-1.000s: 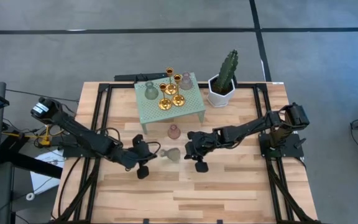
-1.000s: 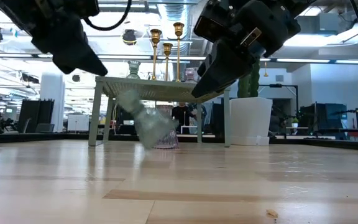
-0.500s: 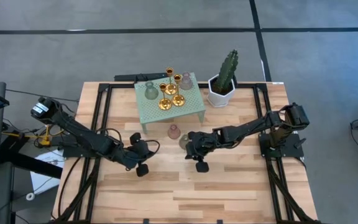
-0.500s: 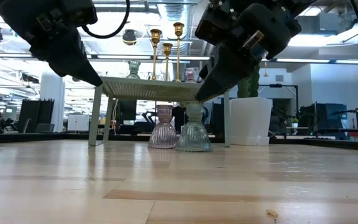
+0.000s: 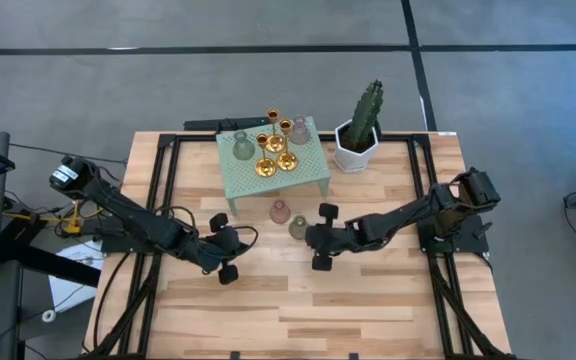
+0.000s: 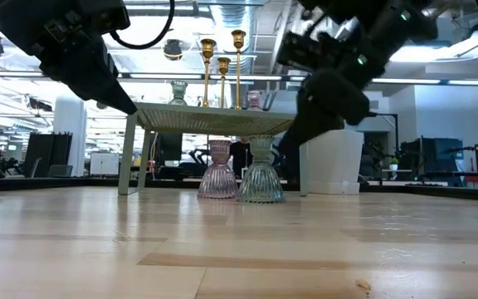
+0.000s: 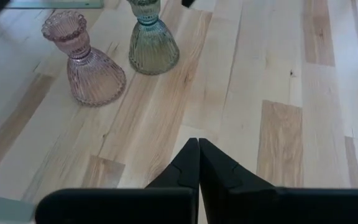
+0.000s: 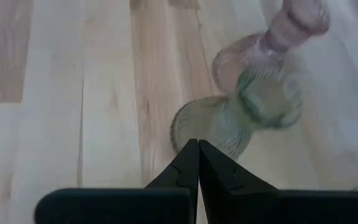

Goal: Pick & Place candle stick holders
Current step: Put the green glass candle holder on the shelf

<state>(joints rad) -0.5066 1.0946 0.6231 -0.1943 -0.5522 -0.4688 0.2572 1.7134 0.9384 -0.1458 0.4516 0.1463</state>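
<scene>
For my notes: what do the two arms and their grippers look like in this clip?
Both arms are dark, near-black jointed links with black cables looped along them. The left arm carries a round silver-and-black cap at its elbow. Each ends in two black tapering fingers, seen on the left gripper and the right gripper. No markings are legible.

Overhead looks straight down; low looks level; both wrists, one perhaps blurred, share the pink holder [image 7: 82, 65].

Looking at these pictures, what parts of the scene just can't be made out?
- Grey-green holder, right wrist view: smeared; ribbing unreadable.
- Pink holder, right wrist view: top cut off by the edge.
- Holders on the green stand, low view: bases hidden behind the stand's top.
- Cactus pot, low view: partly covered by the right arm.
</scene>
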